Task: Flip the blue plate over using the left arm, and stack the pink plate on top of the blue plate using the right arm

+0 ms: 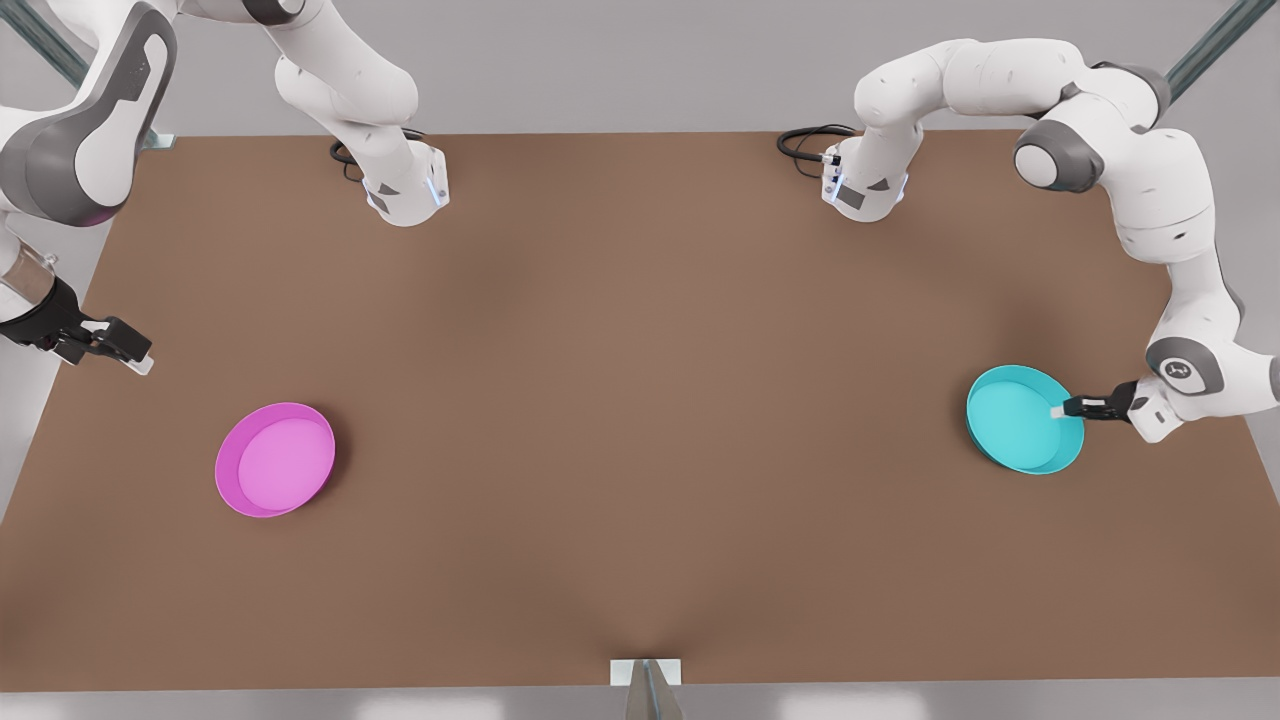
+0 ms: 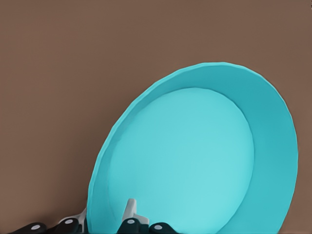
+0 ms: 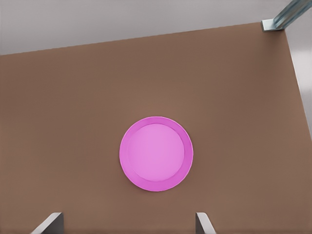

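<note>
The blue plate (image 1: 1022,420) is at the front view's right, lying nearly flat with its hollow side facing up. My left gripper (image 1: 1062,410) is shut on its rim, on the side nearest the table's right edge. In the left wrist view the blue plate (image 2: 195,161) is close up, and my left gripper (image 2: 105,220) has one finger inside the rim and one outside. The pink plate (image 1: 276,459) lies flat, hollow side up, at the front view's left. My right gripper (image 1: 135,358) hangs open above and behind it, apart from it. The pink plate (image 3: 156,153) lies ahead of the spread fingertips (image 3: 204,222).
The brown table (image 1: 640,420) has wide bare room between the two plates. Both arm bases (image 1: 405,190) stand at the back edge with black cables (image 1: 805,145). A metal bracket (image 1: 646,672) sits at the middle of the front edge.
</note>
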`<state>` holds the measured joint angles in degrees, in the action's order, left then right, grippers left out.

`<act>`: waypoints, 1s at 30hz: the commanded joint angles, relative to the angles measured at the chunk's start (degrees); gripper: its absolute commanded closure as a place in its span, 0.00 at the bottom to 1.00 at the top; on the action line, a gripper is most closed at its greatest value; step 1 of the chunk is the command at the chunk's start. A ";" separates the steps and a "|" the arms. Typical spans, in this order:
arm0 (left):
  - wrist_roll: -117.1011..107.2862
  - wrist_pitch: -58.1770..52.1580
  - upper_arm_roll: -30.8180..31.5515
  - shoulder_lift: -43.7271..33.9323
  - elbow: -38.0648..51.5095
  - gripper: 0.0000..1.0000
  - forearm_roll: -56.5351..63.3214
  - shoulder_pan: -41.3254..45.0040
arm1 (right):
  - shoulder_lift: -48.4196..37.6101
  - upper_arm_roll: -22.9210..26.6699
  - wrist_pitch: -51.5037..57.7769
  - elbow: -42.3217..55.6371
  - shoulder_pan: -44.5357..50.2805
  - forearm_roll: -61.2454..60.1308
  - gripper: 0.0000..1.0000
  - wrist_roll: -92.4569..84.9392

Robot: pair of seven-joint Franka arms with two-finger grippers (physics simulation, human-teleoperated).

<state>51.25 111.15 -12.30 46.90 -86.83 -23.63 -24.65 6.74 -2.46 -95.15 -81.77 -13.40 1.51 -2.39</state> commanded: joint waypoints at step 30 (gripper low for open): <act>-69.16 -12.54 -5.52 -7.53 30.76 0.79 27.94 45.37 | 0.64 -0.18 0.05 0.03 0.12 -0.01 0.00 0.01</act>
<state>27.16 100.05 -17.32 38.82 -57.82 -0.76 18.83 7.44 -2.55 -95.12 -81.76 -13.28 1.46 -2.35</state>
